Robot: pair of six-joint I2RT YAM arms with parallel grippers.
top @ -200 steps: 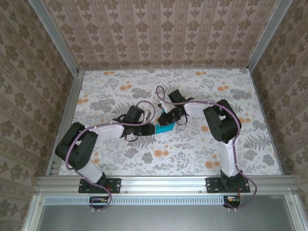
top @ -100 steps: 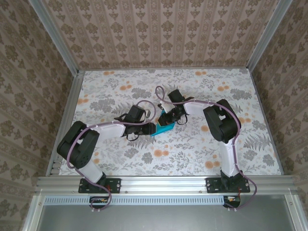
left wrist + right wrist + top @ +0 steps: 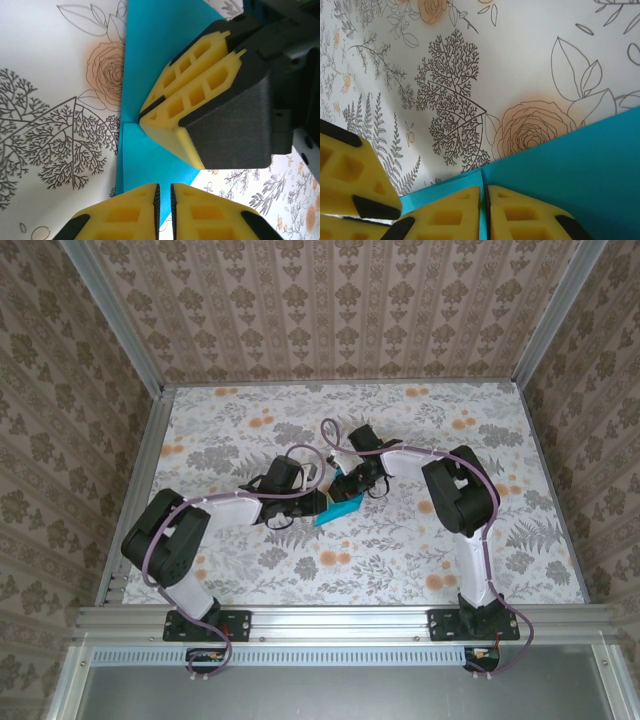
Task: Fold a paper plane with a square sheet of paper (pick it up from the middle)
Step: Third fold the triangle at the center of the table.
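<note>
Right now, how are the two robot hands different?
The left gripper meets the teal paper at its left end; the right gripper lies over it, tips at a fold line. The left gripper reaches in from the left, the right gripper from the right. Both have yellow fingers, nearly closed.

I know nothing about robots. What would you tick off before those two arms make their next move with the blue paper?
1. The teal-blue paper lies flat on the flowered table: ok.
2. The right jaws are nearly shut, tips resting on the paper at a flap edge: ok.
3. The left jaws are closed to a slit over the paper's edge: ok.
4. Whether the left jaws actually pinch paper: cannot tell.
5. The two sets of jaws are apart, not colliding: ok.
6. How many folds are finished: cannot tell, as the jaws cover much of it.
</note>
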